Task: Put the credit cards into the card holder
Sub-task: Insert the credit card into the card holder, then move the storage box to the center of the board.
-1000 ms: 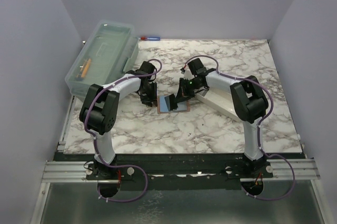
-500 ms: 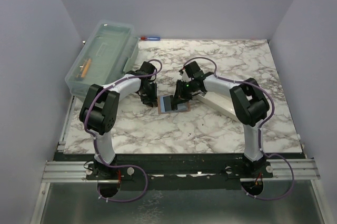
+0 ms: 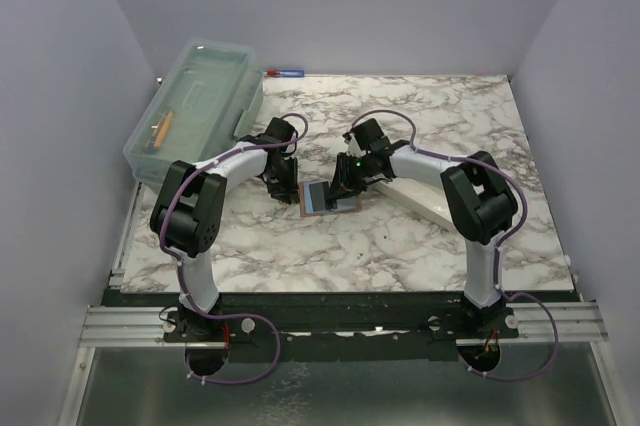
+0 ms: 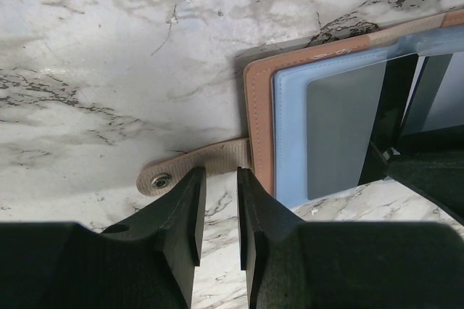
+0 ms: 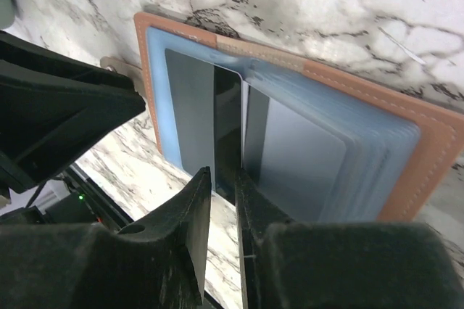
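The reddish-brown card holder (image 3: pixel 328 200) lies open on the marble, showing light blue pockets (image 5: pixel 163 106). A grey card (image 4: pixel 344 131) sits in the left pocket. My right gripper (image 5: pixel 223 172) is slightly open around a dark card (image 5: pixel 227 124), held edge-up between the holder's pocket leaves. My left gripper (image 4: pixel 218 175) is at the holder's left edge, over its snap strap (image 4: pixel 181 171); its jaws stand a narrow slit apart with nothing between them. In the top view the left gripper (image 3: pixel 284 184) and right gripper (image 3: pixel 344 186) flank the holder. No tan-gold card shows.
A clear plastic lidded box (image 3: pixel 195 106) stands at the back left. A long white tray (image 3: pixel 425 208) lies under the right arm. A red and blue tool (image 3: pixel 283 72) lies at the back edge.
My right gripper has shifted slightly over the open holder with the dark card. The left gripper and the holder have stayed put.
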Available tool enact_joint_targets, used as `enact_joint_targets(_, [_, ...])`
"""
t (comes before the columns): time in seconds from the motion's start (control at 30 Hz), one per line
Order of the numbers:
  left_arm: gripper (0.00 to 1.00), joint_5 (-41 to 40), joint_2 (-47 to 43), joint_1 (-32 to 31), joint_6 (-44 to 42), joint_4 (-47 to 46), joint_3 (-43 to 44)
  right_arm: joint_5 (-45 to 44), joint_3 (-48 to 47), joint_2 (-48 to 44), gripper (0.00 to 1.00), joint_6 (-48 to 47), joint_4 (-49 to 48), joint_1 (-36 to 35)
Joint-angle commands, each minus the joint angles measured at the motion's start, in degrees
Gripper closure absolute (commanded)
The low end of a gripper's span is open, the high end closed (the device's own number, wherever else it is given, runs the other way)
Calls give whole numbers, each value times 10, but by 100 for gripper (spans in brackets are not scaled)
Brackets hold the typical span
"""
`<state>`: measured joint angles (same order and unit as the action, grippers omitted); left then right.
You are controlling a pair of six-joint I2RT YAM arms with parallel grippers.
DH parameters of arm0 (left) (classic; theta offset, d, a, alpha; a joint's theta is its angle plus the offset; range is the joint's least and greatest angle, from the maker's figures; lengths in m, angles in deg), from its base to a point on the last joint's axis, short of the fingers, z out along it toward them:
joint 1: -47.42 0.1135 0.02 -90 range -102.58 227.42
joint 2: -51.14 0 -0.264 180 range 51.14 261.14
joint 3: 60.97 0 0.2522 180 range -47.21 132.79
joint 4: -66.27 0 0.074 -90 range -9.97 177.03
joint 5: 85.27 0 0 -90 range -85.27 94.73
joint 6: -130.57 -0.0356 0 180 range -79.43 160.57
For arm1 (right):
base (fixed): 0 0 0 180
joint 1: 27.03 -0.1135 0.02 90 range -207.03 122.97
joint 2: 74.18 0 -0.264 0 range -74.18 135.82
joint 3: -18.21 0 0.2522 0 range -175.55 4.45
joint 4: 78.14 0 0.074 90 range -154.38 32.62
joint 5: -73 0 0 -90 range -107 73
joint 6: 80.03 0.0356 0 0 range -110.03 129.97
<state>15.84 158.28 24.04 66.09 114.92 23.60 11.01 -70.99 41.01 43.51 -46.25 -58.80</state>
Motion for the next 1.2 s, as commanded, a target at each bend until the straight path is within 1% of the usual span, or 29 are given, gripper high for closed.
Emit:
enact_joint_targets(0.0, [72, 26, 0, -13, -1, 2, -18, 6, -20, 34, 76, 25, -31, -16])
enact_joint_targets(0.03, [72, 26, 0, -14, -1, 2, -18, 14, -26, 37, 76, 29, -35, -20])
enact_joint_targets(0.2, [74, 29, 1, -15, 1, 1, -17, 91, -12, 34, 65, 59, -104, -26])
enact_joint_targets(0.23, [74, 27, 0, -16, 1, 1, -18, 87, -8, 26, 63, 57, -105, -26])
enact_joint_targets(0.3, [74, 26, -2, -15, 0, 1, -19, 46, -12, 11, 58, 40, -74, -26])
enact_joint_targets(0.4, [73, 28, -7, -15, -2, 0, -18, -22, -29, -3, 57, 10, -1, -25])
enact_joint_targets(0.53, [72, 31, -11, -15, -4, 0, -18, -99, -22, -25, 54, -15, 55, -26])
enact_joint_targets(0.6, [70, 35, -16, -15, -6, -1, -18, -119, -8, -42, 49, -23, 61, -26])
enact_joint_targets(0.67, [68, 39, -24, -15, -7, -7, -21, -137, 1, -52, 46, -31, 67, -26])
enact_joint_targets(0.83, [65, 56, -36, -15, -12, -15, -24, -200, 7, -62, 44, -41, 95, -26])
enact_joint_targets(0.97, [58, 68, -48, -15, -13, -25, -29, -244, 27, -80, 38, -44, 84, -18])
enact_joint_targets(1.03, [57, 70, -49, -15, -14, -27, -28, -268, 29, -78, 37, -43, 85, -9])
enact_joint_targets(1.17, [57, 75, -49, -15, -15, -29, -31, -346, 22, -73, 37, -18, 110, 3])
